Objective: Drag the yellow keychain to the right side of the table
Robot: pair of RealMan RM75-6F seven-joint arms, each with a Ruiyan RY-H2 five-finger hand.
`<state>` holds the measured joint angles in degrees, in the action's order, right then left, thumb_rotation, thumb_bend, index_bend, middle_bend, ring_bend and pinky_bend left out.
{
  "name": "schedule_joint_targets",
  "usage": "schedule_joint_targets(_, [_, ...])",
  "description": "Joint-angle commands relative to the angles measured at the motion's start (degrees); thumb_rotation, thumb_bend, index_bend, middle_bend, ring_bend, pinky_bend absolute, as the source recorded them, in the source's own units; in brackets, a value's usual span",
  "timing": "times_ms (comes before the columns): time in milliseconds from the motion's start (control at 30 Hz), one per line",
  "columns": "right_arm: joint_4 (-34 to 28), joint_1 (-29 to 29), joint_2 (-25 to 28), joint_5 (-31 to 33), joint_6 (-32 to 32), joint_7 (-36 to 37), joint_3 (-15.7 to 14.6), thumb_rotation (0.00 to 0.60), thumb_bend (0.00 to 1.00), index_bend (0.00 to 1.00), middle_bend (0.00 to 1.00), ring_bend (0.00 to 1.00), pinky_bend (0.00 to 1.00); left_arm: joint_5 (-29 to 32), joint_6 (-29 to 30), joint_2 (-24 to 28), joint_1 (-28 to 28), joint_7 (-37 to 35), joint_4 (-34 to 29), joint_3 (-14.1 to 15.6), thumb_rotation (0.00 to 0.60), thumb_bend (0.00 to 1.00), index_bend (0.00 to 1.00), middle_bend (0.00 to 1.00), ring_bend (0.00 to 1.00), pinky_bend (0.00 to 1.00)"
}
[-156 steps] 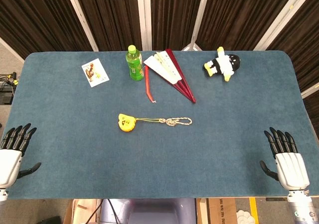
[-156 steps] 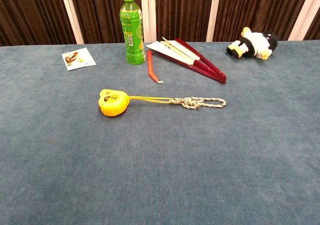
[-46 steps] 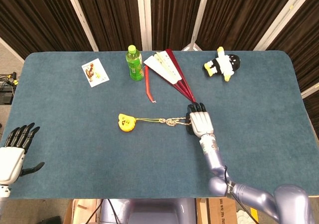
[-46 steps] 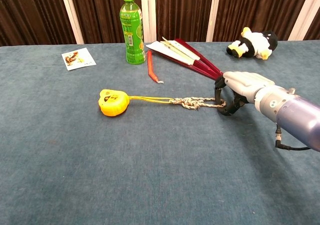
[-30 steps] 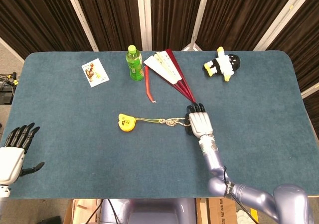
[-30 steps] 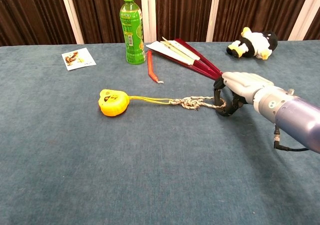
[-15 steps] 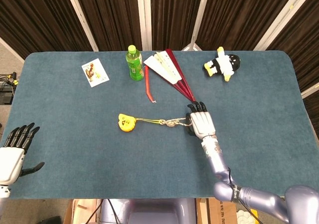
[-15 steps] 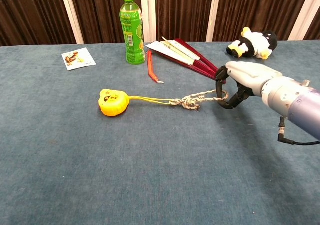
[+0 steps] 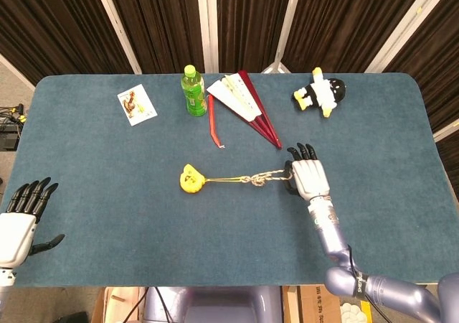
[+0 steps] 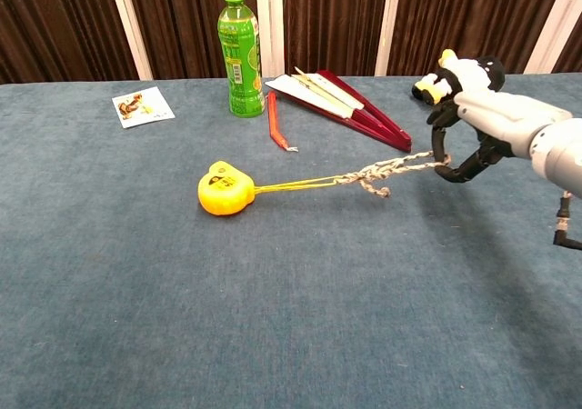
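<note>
The yellow keychain [image 9: 190, 180] [image 10: 225, 191] lies near the table's middle, tipped on its edge. Its yellow string and braided cord [image 9: 258, 178] [image 10: 375, 176] run taut to the right. My right hand [image 9: 309, 177] [image 10: 480, 127] holds the cord's far loop, lifted a little off the cloth, with dark fingers hooked through it. My left hand [image 9: 17, 221] hangs above the near left corner with fingers spread, holding nothing; only the head view shows it.
Along the back stand a green bottle [image 9: 192, 90] [image 10: 239, 52], a red folded fan [image 9: 251, 108] [image 10: 345, 105], a red stick [image 9: 212, 120] and a picture card [image 9: 135, 104]. A black-and-white plush toy [image 9: 320, 92] [image 10: 464, 77] lies back right, just behind my right hand.
My right hand has pulled the cord to the right and lifted it. The cord has gone taut and the yellow keychain has slid rightward and tipped. The left hand stays put.
</note>
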<state>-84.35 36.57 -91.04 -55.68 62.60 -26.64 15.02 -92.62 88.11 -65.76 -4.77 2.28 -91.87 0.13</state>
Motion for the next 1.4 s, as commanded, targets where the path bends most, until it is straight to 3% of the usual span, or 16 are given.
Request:
schedule_joint_targets(33, [-0.8, -0.6, 1.3, 0.1, 0.5, 0.2, 0.0, 0.6, 0.42, 0.61, 0.2, 0.02, 0.04, -0.1, 0.2, 0.0, 0.1, 0.0, 0.0, 0.0, 0.6, 0.0, 0.0, 0.0, 0.0, 0.0])
schedule_joint_targets(800, [2.1, -3.8, 11.9, 3.7, 0.6, 4.0, 2.1, 0.6, 0.42, 0.62, 0.2, 0.02, 0.04, -0.7, 1.1, -0.4, 0.4, 1.7, -0.1, 0.1, 0.6, 0.0, 0.0, 0.0, 0.0, 0.0])
schedule_joint_targets(1400, [8.7, -3.1, 18.1, 8.7, -1.2, 5.8, 6.6, 0.6, 0.42, 0.62, 0.2, 0.02, 0.04, -1.2, 1.5, -0.6, 0.6, 2.6, -0.2, 0.1, 0.6, 0.0, 0.0, 0.0, 0.0, 0.0])
